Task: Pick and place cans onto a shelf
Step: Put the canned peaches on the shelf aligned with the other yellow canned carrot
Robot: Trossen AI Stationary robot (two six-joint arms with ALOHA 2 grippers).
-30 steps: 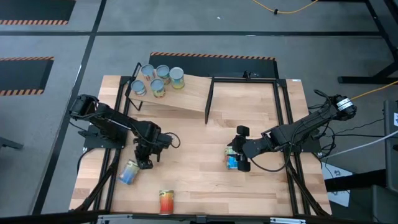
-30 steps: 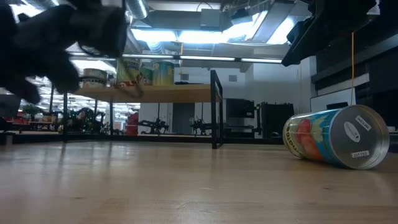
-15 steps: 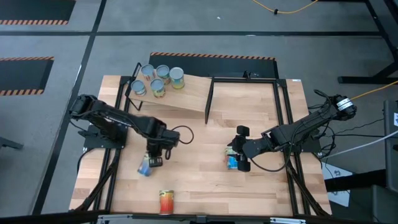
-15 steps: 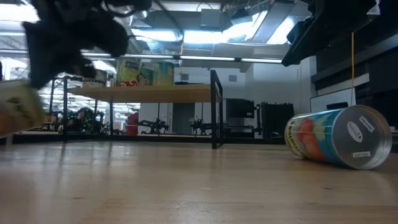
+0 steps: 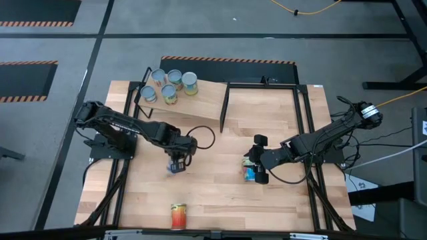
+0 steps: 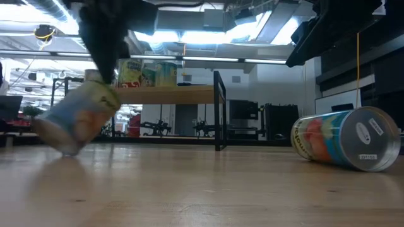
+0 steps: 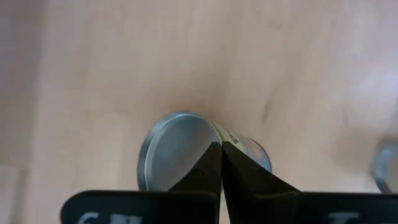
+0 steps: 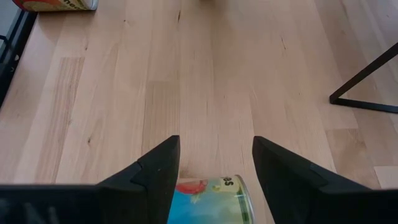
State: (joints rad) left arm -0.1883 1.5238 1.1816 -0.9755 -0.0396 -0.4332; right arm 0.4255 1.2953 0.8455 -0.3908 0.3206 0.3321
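Observation:
My left gripper (image 5: 177, 162) (image 7: 221, 149) points down over the table's left middle, shut on a pale yellow-blue can (image 5: 174, 168) (image 6: 79, 120). My right gripper (image 5: 256, 169) (image 8: 214, 142) hovers open at the right middle. Right under it a blue-and-red can (image 5: 249, 175) (image 6: 344, 139) lies on its side on the table; in the low view no finger reaches it. The tilted plywood shelf (image 5: 200, 103) (image 6: 170, 94) stands at the far left, with several cans (image 5: 170, 85) upright on its high end. My left gripper pinches the rim of the can's silvery top end (image 7: 210, 129) between its two shut fingers, coming from above and pointing down. The can hangs tilted below the fingers, its lower end (image 6: 63, 146) close over the table.
A red-orange can (image 5: 178, 215) (image 8: 56, 3) lies on its side near the table's front edge. The shelf's black upright divider (image 5: 225, 107) and black frame rails (image 5: 303, 127) stand on the far half. Bare wood (image 5: 213, 173) lies between the two arms.
My left gripper has gone up and toward the table's right, tipping from slanted to pointing almost straight down. The yellow-blue can, which lay on its side near the left front, has come along with it and now hangs tilted.

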